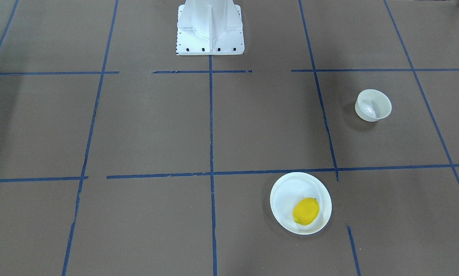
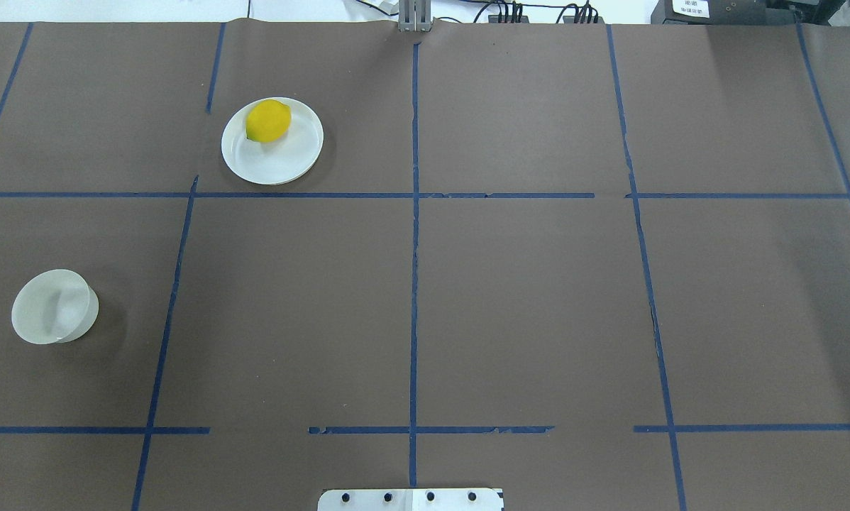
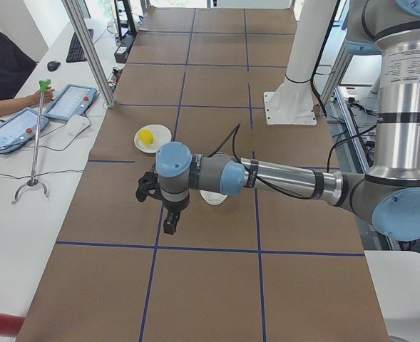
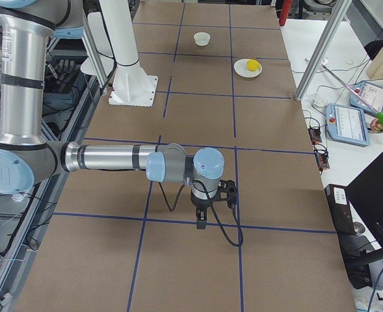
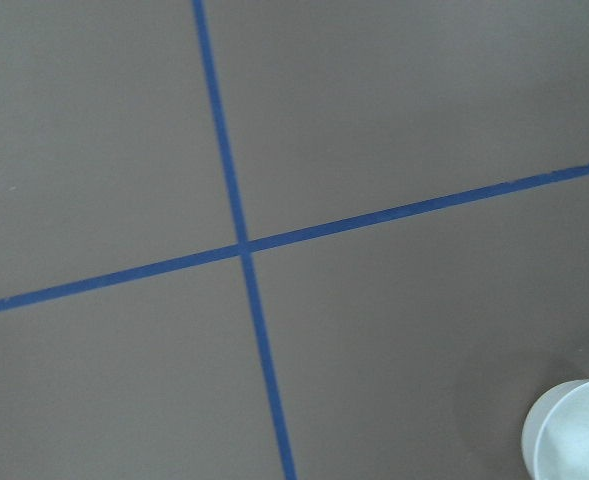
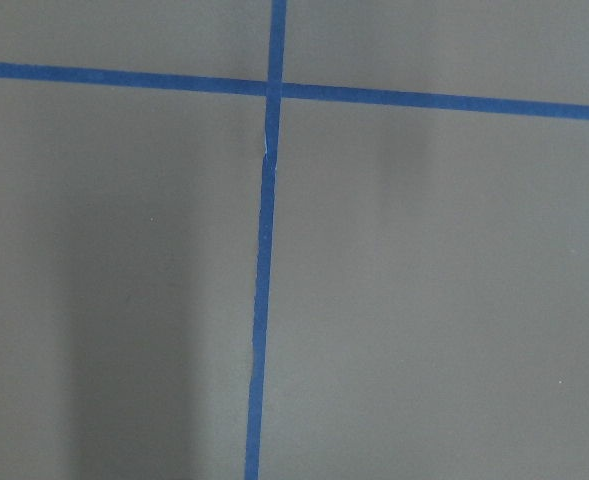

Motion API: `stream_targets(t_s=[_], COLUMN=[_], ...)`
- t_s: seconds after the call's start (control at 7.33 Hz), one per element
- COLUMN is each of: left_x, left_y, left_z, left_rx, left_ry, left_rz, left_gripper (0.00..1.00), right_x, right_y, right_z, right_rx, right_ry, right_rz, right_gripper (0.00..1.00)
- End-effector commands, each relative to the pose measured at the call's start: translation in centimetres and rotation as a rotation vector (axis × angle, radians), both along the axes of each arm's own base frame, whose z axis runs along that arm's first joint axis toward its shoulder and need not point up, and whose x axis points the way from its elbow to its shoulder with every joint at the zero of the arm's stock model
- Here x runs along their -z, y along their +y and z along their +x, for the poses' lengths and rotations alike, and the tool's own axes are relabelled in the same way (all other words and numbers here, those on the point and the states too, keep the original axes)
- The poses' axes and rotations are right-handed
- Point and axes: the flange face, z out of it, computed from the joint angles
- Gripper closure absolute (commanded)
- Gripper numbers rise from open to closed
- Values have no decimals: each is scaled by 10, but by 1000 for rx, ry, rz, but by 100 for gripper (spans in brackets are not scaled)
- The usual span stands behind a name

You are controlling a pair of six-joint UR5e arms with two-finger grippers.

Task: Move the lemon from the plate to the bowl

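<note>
The yellow lemon lies on the flat white plate, toward its edge; both also show in the overhead view, lemon on plate. The small deep white bowl stands empty and apart from the plate, at the table's left in the overhead view. Its rim shows at the corner of the left wrist view. My left gripper hangs above the table near the bowl. My right gripper hangs over bare table far from both dishes. Both are open.
Brown paper with blue tape lines covers the table. The robot's white base stands at the table's near edge. An operator with tablets and a grabber tool sits at a side table. Aluminium posts stand at the table's far edge.
</note>
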Motion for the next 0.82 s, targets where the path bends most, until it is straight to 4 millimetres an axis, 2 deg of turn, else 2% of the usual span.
stream_targets(t_s=[0.0, 0.14, 0.27, 0.41, 0.68], left_x=[94, 130, 156, 173, 200], left_y=[-49, -65, -92, -129, -186], left_z=[122, 173, 230, 271, 322], left_rx=[-21, -18, -1, 43, 100], left_ry=[20, 35, 30, 0, 29], left_rz=[-14, -37, -94, -139, -174], left_gripper=[0, 0, 0, 0, 0], right_x=[0, 0, 0, 0, 0], right_y=[0, 0, 0, 0, 0], right_z=[0, 0, 0, 0, 0], right_rx=[0, 0, 0, 0, 0], right_ry=[0, 0, 0, 0, 0], right_rz=[0, 0, 0, 0, 0], right_gripper=[0, 0, 0, 0, 0])
